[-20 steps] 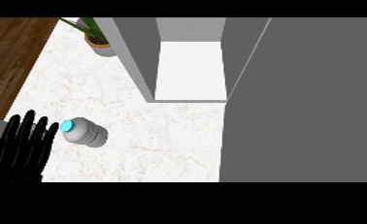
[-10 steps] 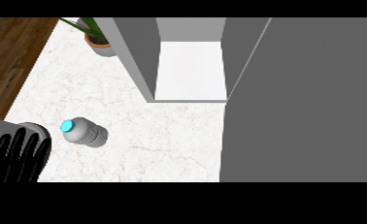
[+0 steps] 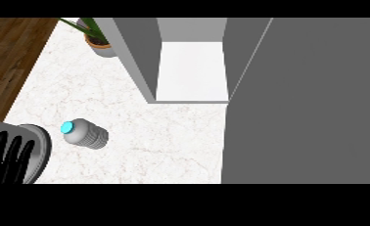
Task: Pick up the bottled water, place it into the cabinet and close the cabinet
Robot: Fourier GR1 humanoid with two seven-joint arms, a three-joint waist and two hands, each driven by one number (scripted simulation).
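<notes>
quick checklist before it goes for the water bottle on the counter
1. Clear plastic water bottle with turquoise cap standing upright on the white marble counter: ok.
2. Nothing between bottle and left robot hand: ok.
3. Left robot hand on the bottle: not ok, apart from it at the lower left edge.
4. Grey cabinet open, white shelf bare: ok.
5. Right robot hand ready: cannot tell, out of view.

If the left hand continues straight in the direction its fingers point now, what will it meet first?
The left hand points toward the view's lower edge, away from the bottled water. That way looks free as far as the picture shows, with only the counter below; depth is unclear.
</notes>
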